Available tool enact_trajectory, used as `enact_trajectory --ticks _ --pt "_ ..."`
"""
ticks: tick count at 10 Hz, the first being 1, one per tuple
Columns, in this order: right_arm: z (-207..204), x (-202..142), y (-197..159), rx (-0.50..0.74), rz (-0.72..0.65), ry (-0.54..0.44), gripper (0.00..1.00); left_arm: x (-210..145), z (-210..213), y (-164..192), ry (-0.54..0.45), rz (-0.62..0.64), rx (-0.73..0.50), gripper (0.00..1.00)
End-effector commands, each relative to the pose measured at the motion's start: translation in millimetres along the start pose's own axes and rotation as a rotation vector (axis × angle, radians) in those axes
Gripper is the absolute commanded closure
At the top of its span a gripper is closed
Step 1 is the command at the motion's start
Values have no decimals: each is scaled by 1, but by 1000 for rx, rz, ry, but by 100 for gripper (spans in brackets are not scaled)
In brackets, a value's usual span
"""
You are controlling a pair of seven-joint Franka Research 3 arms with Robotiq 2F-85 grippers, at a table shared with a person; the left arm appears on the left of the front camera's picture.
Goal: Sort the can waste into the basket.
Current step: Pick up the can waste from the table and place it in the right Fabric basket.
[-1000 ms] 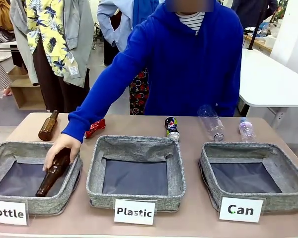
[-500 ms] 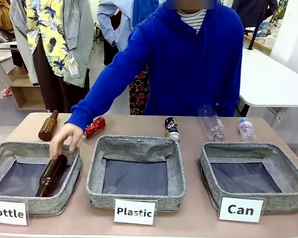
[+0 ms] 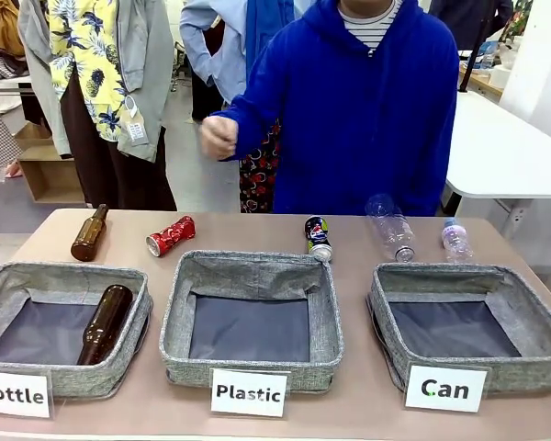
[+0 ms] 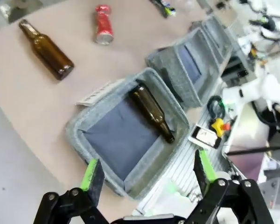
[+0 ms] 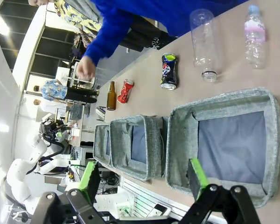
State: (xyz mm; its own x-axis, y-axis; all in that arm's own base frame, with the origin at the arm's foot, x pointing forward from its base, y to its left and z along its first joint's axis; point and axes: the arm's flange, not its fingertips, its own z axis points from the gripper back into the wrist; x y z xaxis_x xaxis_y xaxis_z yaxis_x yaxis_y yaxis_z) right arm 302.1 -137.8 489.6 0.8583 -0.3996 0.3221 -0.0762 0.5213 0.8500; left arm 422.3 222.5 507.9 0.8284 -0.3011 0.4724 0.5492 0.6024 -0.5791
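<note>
Person's hand (image 3: 219, 137) has withdrawn, leaving brown bottle (image 3: 105, 323) in Bottle basket (image 3: 55, 274).

Bright, even room light; only soft shadows lie inside the basket (image 3: 383, 317). Left wrist view is smeared, washed out upper right. Right wrist view bends at its edges, lamp (image 5: 0, 25) glaring upper left.

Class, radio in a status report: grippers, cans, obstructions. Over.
Left gripper open, right gripper open, both empty. Red can, dark can on table, outside Can basket. Person's hand raised off table.
</note>
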Motion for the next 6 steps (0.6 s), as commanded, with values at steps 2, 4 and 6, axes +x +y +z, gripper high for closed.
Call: enact_trajectory --ticks 2,4,6 --pt "0 3 -1 25 25 -14 0 37 -39 -42 -59 153 275 0" --pt "0 3 -1 25 25 -14 0 112 -108 -68 114 113 461 0" --pt "0 3 -1 25 25 -14 0 181 -185 -75 245 9 602 0"
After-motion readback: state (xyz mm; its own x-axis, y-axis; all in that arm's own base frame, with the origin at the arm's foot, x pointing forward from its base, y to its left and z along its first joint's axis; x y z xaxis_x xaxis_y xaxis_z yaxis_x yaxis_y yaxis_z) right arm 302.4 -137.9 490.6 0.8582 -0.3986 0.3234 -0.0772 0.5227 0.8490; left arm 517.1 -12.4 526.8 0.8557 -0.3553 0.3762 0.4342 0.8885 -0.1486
